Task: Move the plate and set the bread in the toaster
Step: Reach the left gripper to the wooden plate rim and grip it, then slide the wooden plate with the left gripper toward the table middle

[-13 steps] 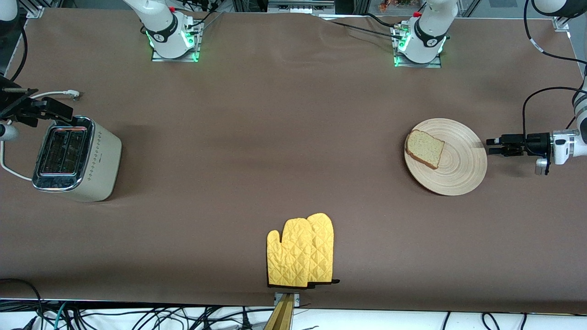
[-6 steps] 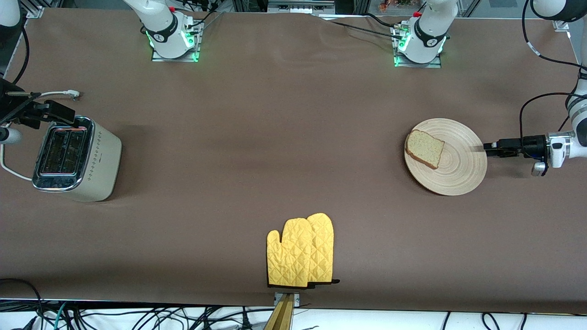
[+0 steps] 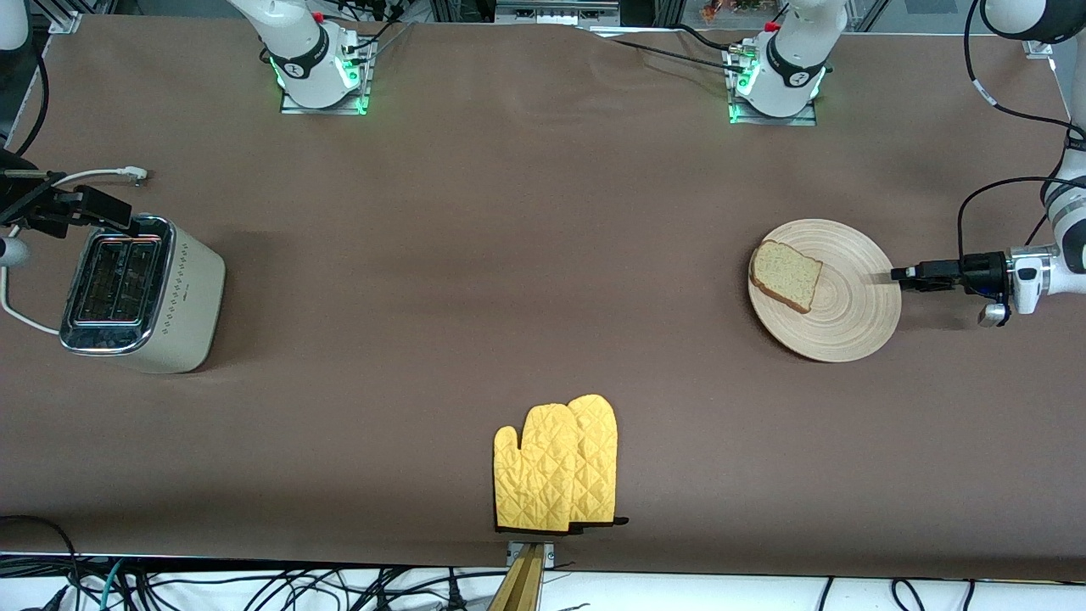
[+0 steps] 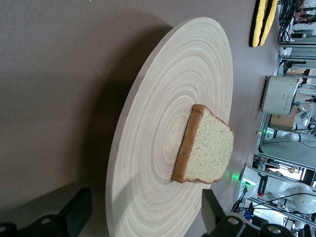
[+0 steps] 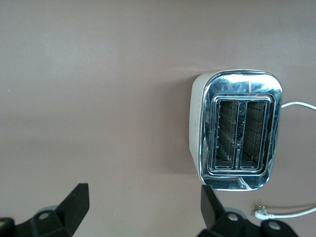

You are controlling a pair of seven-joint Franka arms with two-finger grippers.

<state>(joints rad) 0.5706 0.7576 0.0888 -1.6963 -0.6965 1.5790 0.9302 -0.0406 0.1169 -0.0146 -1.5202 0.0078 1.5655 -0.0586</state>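
The pale wooden plate [image 3: 853,316] lies toward the left arm's end of the table. The bread [image 3: 786,275] sits on it, near the rim toward the table's middle. My left gripper [image 3: 898,274] lies level at the plate's outer rim, open. In the left wrist view its jaws [image 4: 145,217] straddle the edge of the plate [image 4: 158,98], one finger on each side, and the bread [image 4: 207,148] lies farther in. The cream toaster [image 3: 140,293] stands at the right arm's end. My right gripper [image 3: 102,210] hovers open above the table beside the toaster [image 5: 239,133], nothing between its fingers [image 5: 74,202].
A pair of yellow oven mitts [image 3: 556,465] lies near the table's front edge, in the middle. The toaster's white cord and plug [image 3: 127,174] trail on the table next to it, the plug [image 5: 264,213] also in the right wrist view.
My left gripper has moved in toward the plate and turned, so its fingers now reach the rim. The plate and bread have not moved. The right gripper barely shifted.
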